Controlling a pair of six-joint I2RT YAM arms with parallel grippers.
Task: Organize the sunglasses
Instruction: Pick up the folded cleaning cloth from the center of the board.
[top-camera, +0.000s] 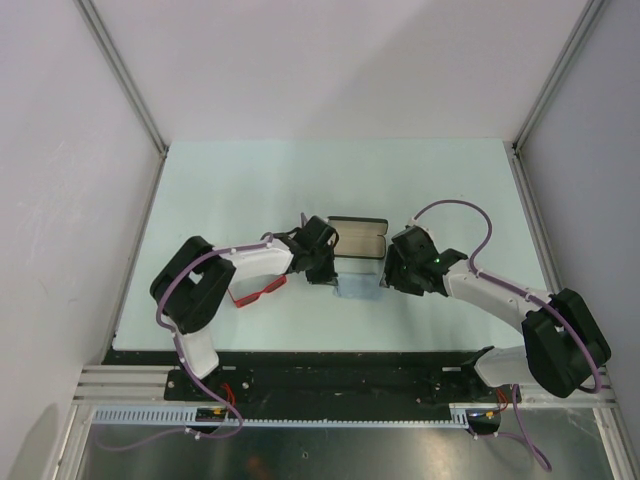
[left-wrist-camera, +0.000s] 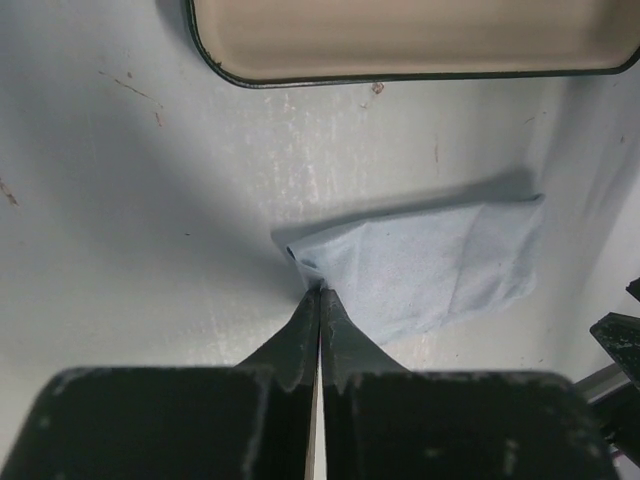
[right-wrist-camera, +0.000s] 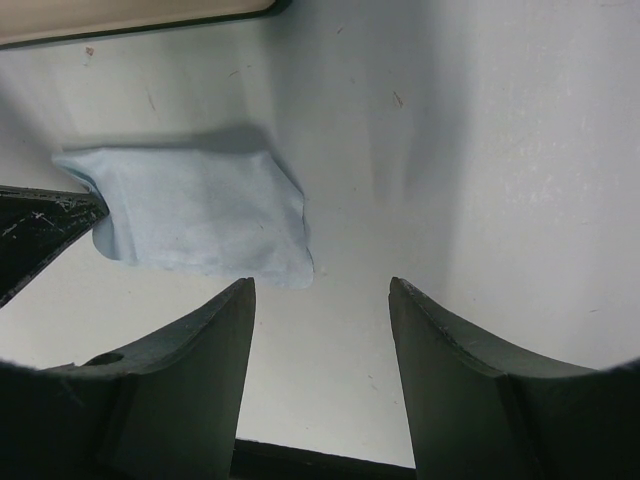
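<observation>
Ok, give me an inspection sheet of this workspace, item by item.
Surface: pale table, lightly scuffed.
Job's things: red sunglasses lying partly under the left arm, outside the open case.
Clutter: blue cloth on the near side of the case.
Tools: left tool shut at the cloth's corner, grip unclear; right tool open, empty, beside the cloth.
Cables: purple cables along both arms.
Surroundings: white walls, metal posts.

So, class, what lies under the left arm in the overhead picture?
The red sunglasses lie there. The left arm covers part of them, so that part cannot be seen.
</observation>
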